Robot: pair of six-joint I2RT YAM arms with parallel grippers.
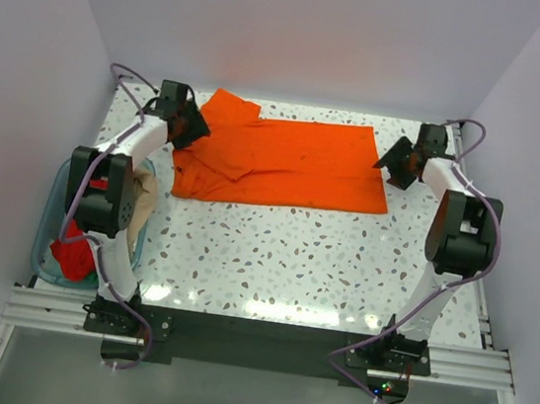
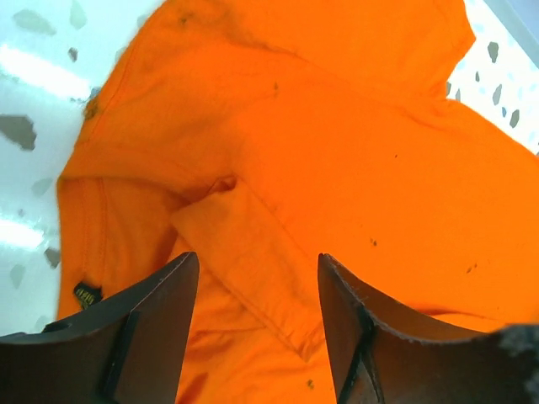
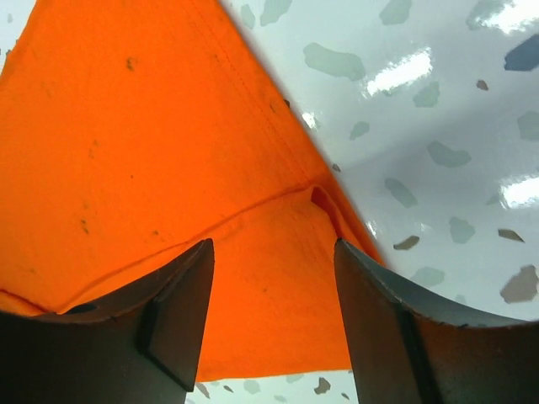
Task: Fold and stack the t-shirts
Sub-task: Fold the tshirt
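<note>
Dark two-finger left gripper (image 2: 257,263) and right gripper (image 3: 274,248) both gape, holding nothing, over the bright orange dark-specked cloth t-shirt (image 1: 285,164) spread across the far speckled white table (image 1: 273,252). Best bet: pinch both ends evenly, lift together.

My top camera looks down from above and behind the near edge, covering the whole table (image 1: 272,262). My left wrist camera hangs close over the orange shirt's (image 2: 337,126) left end, the right one close over its right corner. All three views share that shirt.
</note>
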